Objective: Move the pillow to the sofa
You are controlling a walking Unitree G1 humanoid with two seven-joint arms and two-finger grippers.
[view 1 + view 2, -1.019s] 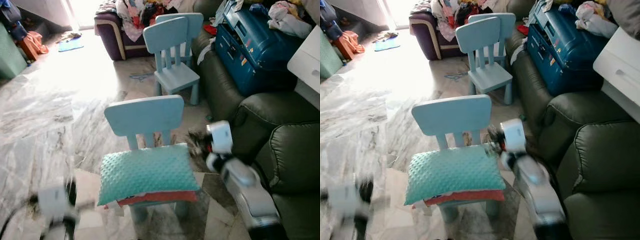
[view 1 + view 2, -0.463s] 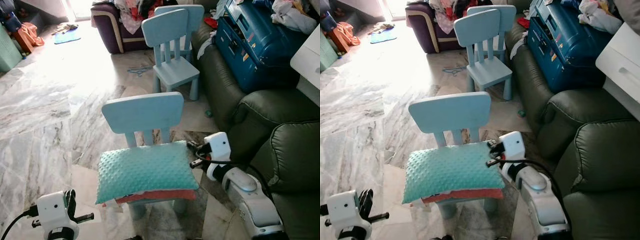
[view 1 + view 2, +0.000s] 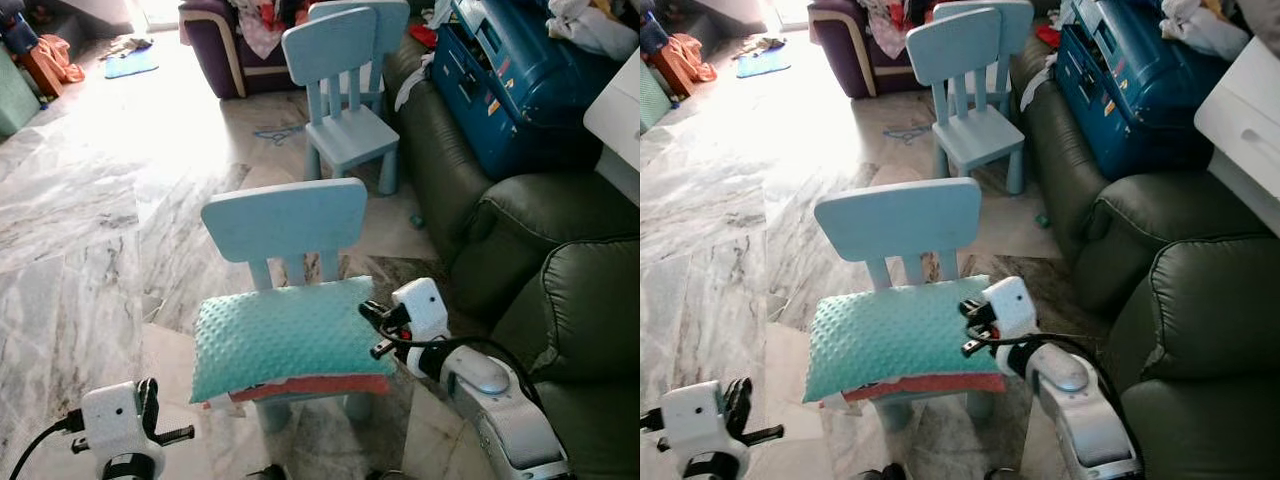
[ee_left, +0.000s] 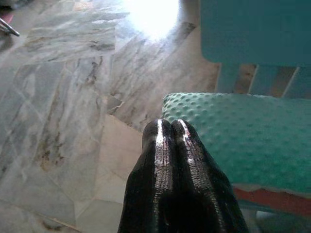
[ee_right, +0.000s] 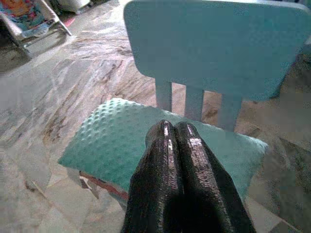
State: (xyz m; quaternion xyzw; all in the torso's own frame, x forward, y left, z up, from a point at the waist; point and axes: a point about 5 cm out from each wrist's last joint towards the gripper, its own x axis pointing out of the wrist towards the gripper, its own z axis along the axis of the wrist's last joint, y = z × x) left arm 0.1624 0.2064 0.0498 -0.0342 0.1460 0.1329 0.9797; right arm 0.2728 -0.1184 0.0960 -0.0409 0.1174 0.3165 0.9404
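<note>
A teal dotted pillow (image 3: 285,338) with a red underside lies flat on the seat of a small light-blue chair (image 3: 285,220). My right gripper (image 3: 375,330) hovers at the pillow's right edge, just above the seat. In the right wrist view its fingers (image 5: 165,145) are pressed together with nothing between them, pointing over the pillow (image 5: 116,141). My left gripper (image 4: 169,124) is shut too and sits low off the pillow's front left corner (image 4: 233,136). The dark green sofa (image 3: 570,300) stands right of the chair.
A blue suitcase (image 3: 510,90) and loose clothes lie on the far part of the sofa. Behind stands a second blue chair (image 3: 345,100), with a purple armchair (image 3: 215,45) piled with clothes beyond it. A white cabinet (image 3: 620,110) is at the right. Marble floor stretches to the left.
My right gripper has come down and leftward to the pillow's right edge. The left arm has steadied at the lower left. The camera has tilted a little; the pillow has not moved.
</note>
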